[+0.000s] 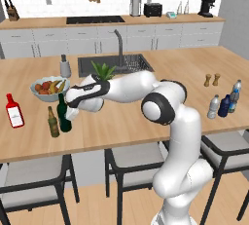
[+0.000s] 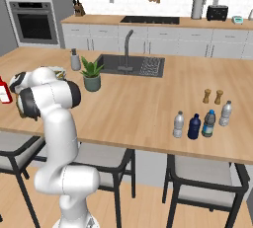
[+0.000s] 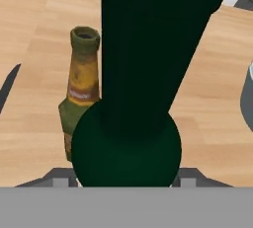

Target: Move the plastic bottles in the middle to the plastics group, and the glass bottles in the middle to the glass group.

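The tall dark green glass bottle (image 1: 63, 117) stands upright on the counter's left side, right beside the small olive-brown bottle (image 1: 53, 122). My gripper (image 1: 69, 113) reaches down from the right and is shut on the green bottle's body. In the hand view the green bottle (image 3: 138, 74) rises between my gripper (image 3: 122, 180) fingertips, with the olive-brown bottle (image 3: 81, 89) just behind it. The red flask (image 1: 14, 111) stands further left. At the far right, the clear white-capped bottle (image 1: 213, 107) and the dark blue bottle (image 1: 224, 106) stand next to the blue-capped water bottle (image 1: 234, 100).
A fruit bowl (image 1: 49, 87) sits just behind the green bottle. A potted plant (image 1: 103, 69) and the sink (image 1: 131, 63) lie mid-counter. Two wooden shakers (image 1: 212, 79) stand behind the plastic bottles. Stools line the counter's near edge.
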